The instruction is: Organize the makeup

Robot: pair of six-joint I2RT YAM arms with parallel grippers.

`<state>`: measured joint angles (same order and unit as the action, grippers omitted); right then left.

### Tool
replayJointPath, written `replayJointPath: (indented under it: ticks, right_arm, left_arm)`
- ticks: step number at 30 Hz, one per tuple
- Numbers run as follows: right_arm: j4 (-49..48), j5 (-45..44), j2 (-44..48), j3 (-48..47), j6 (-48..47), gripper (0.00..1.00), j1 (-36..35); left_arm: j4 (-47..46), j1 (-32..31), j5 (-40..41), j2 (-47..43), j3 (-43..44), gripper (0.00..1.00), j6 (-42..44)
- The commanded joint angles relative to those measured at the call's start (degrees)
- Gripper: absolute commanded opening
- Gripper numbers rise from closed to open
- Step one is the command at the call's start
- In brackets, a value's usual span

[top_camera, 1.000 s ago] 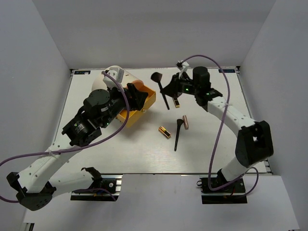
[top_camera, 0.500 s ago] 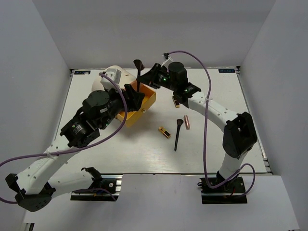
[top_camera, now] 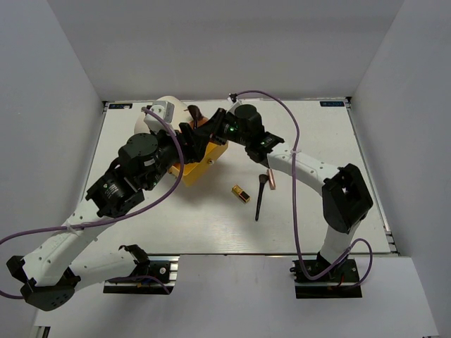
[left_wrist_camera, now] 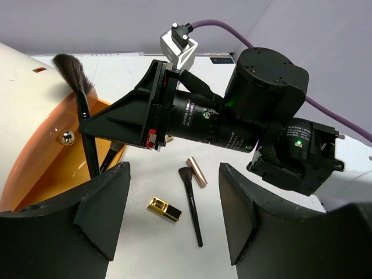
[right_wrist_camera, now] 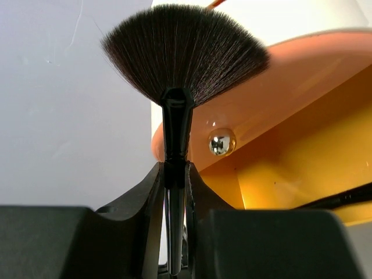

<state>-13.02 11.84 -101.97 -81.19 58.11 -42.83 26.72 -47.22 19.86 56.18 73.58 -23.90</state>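
Makeup fan brush [right_wrist_camera: 177, 110] sits clenched by its thin black handle in my right gripper [right_wrist_camera: 175, 174], bristles up, held right at the open orange drawer [left_wrist_camera: 52, 157] that fronts the cream cylinder [left_wrist_camera: 23, 104]. From the left wrist view the handle's lower end looks to be just inside the drawer mouth, though one of that wrist's own fingers hides the very tip. My left gripper [left_wrist_camera: 174, 180] hangs close by with its jaws spread wide and nothing between them. One finger is just beside the drawer's corner, and I cannot tell whether it touches. Out on the white table [top_camera: 317, 211], to the right of the drawer, lie a gold-and-black lipstick [top_camera: 241, 193], a second black-handled brush [top_camera: 260, 197] and a slim rose-gold tube [top_camera: 271, 180], close together, with another lipstick behind my right arm. I read this as the placing step for the fan brush, with four pieces yet to collect. Next I would lower and lean the handle until it rests on the drawer floor, then let go and lift clear without snagging the bristles, the drawer wall or the left arm crowding that spot.
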Motion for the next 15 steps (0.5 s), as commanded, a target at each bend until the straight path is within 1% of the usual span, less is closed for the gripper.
replayJointPath:
  ticks: [1, 5, 11, 15]
  right_arm:
    - [-4.4, -2.2, -0.9, -0.1, 0.2, 0.0, 0.2]
    - [-5.6, -2.8, -1.7, 0.9, -0.9, 0.0, 0.0]
    - [-7.5, -2.1, -3.0, 2.5, -1.3, 0.05, 0.1]
    - [-8.3, -1.6, -3.1, 2.3, -1.6, 0.15, 0.0]
  left_arm:
    - [-0.2, -0.2, 1.0, -0.9, 0.2, 0.72, -0.1]
    - [-0.1, -0.2, 1.0, -1.3, 0.0, 0.72, -0.2]
    - [0.0, -0.2, 0.8, -1.3, -0.3, 0.72, -0.6]
    - [0.4, -0.2, 1.0, -1.3, 0.1, 0.72, -0.7]
